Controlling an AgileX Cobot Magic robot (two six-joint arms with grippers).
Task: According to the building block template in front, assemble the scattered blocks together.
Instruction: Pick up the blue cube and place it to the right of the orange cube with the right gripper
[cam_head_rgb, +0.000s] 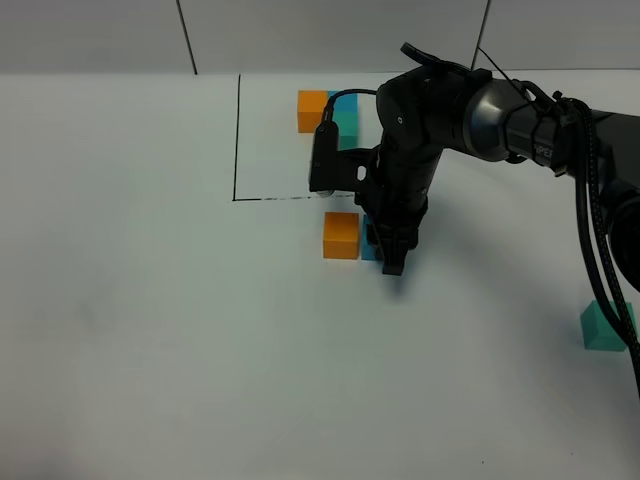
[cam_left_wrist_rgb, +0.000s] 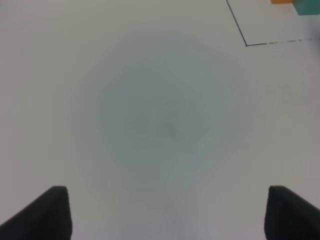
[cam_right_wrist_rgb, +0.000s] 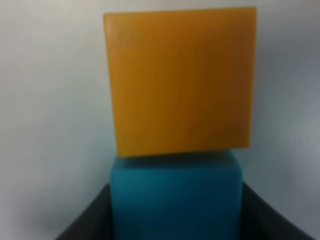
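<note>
Blue cube (cam_right_wrist_rgb: 175, 200) sits clamped in the right hand (cam_head_rgb: 391, 258), touching orange cube (cam_right_wrist_rgb: 180, 80).

A plain white matte tabletop (cam_head_rgb: 150, 330) fills nearly the whole high view, smooth and evenly lit. Behind its far edge stands a pale grey panelled wall (cam_head_rgb: 90, 35), split by two thin dark slanting seams (cam_head_rgb: 186, 36).

We find the orange matte cube (cam_head_rgb: 341, 235) mid-frame, the blue matte cube (cam_right_wrist_rgb: 175, 200) touching its right side, the teal-green matte cube (cam_head_rgb: 603, 328) lower right, the black-framed L-shaped cube trio (cam_head_rgb: 327, 110) upper centre.
</note>
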